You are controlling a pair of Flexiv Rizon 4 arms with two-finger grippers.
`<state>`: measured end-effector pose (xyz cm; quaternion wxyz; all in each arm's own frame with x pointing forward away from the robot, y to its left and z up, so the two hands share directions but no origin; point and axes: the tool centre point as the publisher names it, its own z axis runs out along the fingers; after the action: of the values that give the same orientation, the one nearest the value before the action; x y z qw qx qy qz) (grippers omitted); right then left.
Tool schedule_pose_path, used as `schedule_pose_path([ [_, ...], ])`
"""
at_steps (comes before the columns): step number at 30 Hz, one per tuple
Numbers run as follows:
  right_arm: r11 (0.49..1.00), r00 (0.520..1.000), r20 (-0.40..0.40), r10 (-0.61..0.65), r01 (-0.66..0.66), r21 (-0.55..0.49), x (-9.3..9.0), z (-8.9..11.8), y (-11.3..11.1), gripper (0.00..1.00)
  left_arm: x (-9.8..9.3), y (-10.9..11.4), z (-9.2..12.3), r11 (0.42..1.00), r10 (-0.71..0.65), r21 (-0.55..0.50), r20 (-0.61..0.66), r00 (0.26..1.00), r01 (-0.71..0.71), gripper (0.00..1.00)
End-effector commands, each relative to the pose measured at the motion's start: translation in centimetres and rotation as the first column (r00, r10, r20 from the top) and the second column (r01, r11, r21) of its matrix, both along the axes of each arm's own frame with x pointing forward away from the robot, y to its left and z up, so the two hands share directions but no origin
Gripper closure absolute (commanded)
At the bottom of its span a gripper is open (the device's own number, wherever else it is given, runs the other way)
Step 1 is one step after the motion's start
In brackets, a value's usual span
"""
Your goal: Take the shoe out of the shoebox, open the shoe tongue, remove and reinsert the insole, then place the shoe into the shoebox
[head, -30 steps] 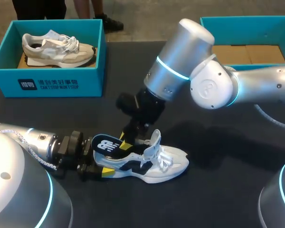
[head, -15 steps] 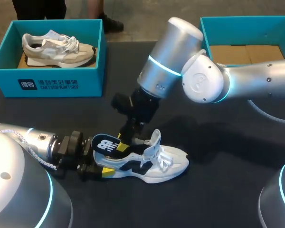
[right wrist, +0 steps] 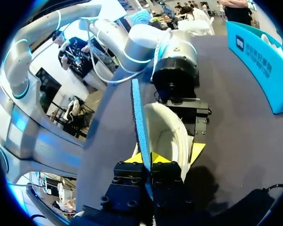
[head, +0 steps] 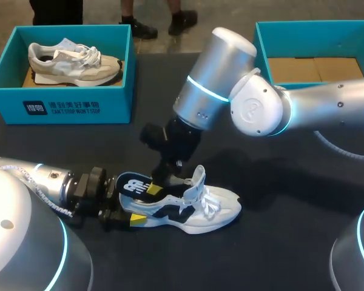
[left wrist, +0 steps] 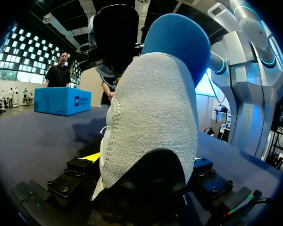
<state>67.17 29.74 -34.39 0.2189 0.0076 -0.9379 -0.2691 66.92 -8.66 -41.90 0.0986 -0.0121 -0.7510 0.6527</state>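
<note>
The left box (head: 60,109) sits at the far left with a beige shoe (head: 73,60) in it, well apart from the work. Nearer, the left end effector (head: 127,213) clamps the heel of the shoe (head: 200,209), which rests on its sole on the desk (head: 291,200), toe to the right. The insole (head: 135,184) tilts up out of the collar with its front end down inside. The right end effector (head: 159,182) pinches its edge, tips narrow. The tongue (head: 197,177) stands raised.

So the shoe is out and the tongue is open. The insole step looks half done, though I cannot tell whether it is coming out or going in. Boxing remains.

There is little room at the heel, with both end effectors close together. Open desk lies beyond the toe. The right box (head: 315,66) shows only a bare cardboard floor, and its near wall and the right arm in front of it would need clearing.
</note>
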Motion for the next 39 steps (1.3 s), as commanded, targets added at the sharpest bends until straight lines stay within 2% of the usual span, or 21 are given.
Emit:
schedule_pose_path([
  [1, 1.0, 1.0, 0.024, 0.002, -0.002, 0.016, -0.3, 0.7, 0.1, 1.0, 0.0, -0.1, -0.2, 1.0, 0.002, 0.002, 0.0, 1.0, -0.002, 1.0],
  [8, 0.998, 0.996, 0.081, 0.024, -0.029, 0.051, 0.0, 3.3, 0.2, 1.0, 0.0, -0.1, -0.2, 1.0, 0.002, 0.002, 0.0, 1.0, -0.002, 1.0],
  [13, 0.996, 0.995, 0.089, 0.037, -0.044, 0.077, 0.6, 5.2, 0.4, 1.0, 0.0, -0.1, -0.2, 1.0, 0.002, 0.002, 0.0, 1.0, -0.002, 1.0],
  [17, 0.998, 0.991, 0.129, 0.026, -0.033, 0.054, 0.7, 7.8, 0.9, 1.0, 0.0, -0.1, -0.2, 1.0, 0.002, 0.002, 0.0, 1.0, -0.002, 1.0],
  [31, 0.998, 0.991, 0.129, 0.026, -0.033, 0.054, 0.7, 7.8, 0.9, 1.0, 0.0, -0.1, -0.2, 1.0, 0.002, 0.002, 0.0, 1.0, -0.002, 1.0],
  [32, 0.995, 0.996, 0.089, 0.011, -0.02, 0.101, 0.7, 7.2, 1.4, 1.0, 0.0, -0.1, -0.2, 1.0, 0.002, 0.002, 0.0, 1.0, -0.002, 1.0],
  [34, 0.986, 0.997, 0.082, 0.006, -0.019, 0.164, 0.6, 7.1, 2.2, 1.0, 0.0, -0.1, -0.2, 1.0, 0.002, 0.002, 0.0, 1.0, -0.002, 1.0],
  [35, 0.98, 0.997, 0.076, -0.005, -0.011, 0.199, 0.7, 7.4, 2.5, 1.0, 0.0, -0.1, -0.2, 1.0, 0.002, 0.002, 0.0, 1.0, -0.002, 1.0],
  [39, 0.974, 0.995, 0.102, -0.006, -0.018, 0.228, 0.9, 9.6, 3.4, 1.0, 0.0, -0.1, -0.2, 1.0, 0.002, 0.002, 0.0, 1.0, -0.002, 1.0],
])
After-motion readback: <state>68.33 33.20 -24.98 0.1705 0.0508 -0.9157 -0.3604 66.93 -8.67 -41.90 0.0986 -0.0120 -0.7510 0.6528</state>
